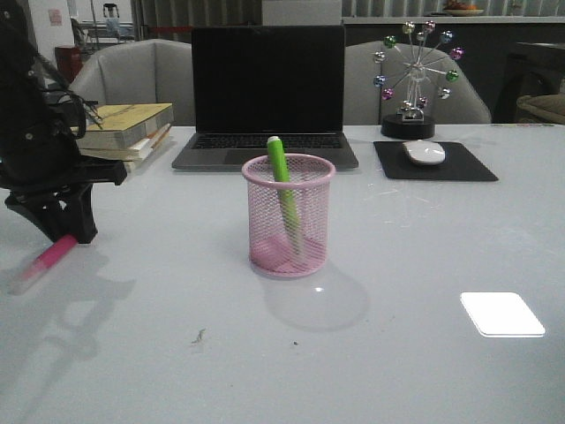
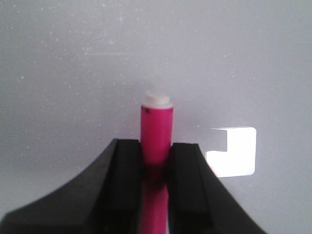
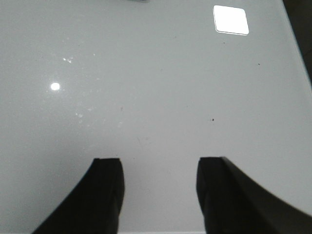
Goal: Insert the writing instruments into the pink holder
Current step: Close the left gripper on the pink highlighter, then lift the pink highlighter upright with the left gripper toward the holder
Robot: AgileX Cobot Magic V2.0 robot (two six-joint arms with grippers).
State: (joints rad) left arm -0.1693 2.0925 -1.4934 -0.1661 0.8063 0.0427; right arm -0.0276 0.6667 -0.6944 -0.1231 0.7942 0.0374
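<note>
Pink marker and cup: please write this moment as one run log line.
left gripper: shut on pink marker, at table | right gripper: open, holds nothing | green marker: in pink cup

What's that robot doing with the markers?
It is putting markers into the pink holder. The green marker already stands inside, leaning against the rim. The left gripper has its jaws closed around the pink marker, which lies low at the table, over on the left side. The right gripper is open and holds nothing, above bare table.
</note>
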